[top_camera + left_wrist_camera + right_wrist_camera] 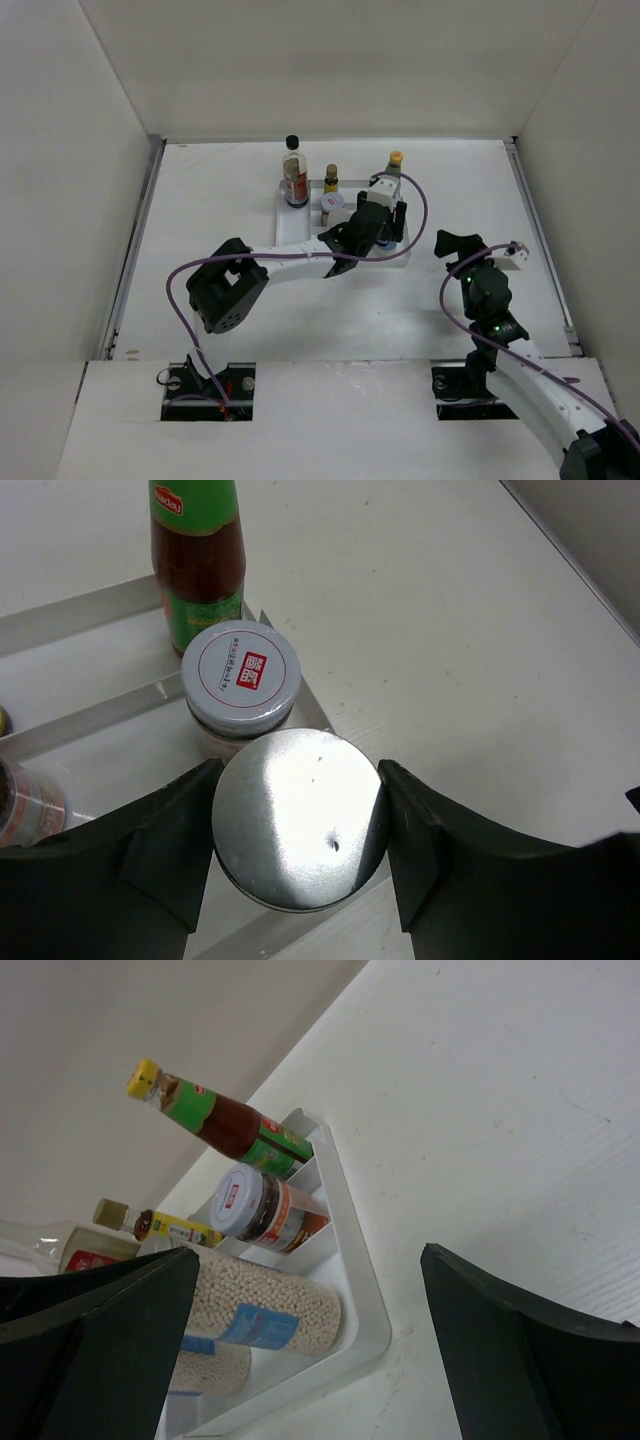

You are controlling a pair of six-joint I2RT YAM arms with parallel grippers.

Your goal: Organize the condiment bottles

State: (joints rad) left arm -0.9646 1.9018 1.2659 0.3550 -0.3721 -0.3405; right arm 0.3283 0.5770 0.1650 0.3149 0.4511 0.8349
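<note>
My left gripper (pixel 298 825) reaches over the white divided tray (pixel 80 725) and its jaws press both sides of a silver-lidded jar (pixel 300 800) standing in the tray's near right corner. In the right wrist view this jar (pixel 265 1305) holds pale beads. Behind it stand a white-lidded jar (pixel 242 675) and the red sauce bottle (pixel 198 570) with green neck. The tall clear black-capped bottle (pixel 294 175) and the small yellow bottle (pixel 331 180) stand at the tray's back. My right gripper (pixel 470 245) is open and empty, right of the tray.
A second bead-filled jar (pixel 210 1370) stands in the tray beside the first. Another small jar (pixel 25 800) shows at the left edge of the left wrist view. White walls enclose the table on three sides. Bare table (pixel 470 190) lies right of the tray.
</note>
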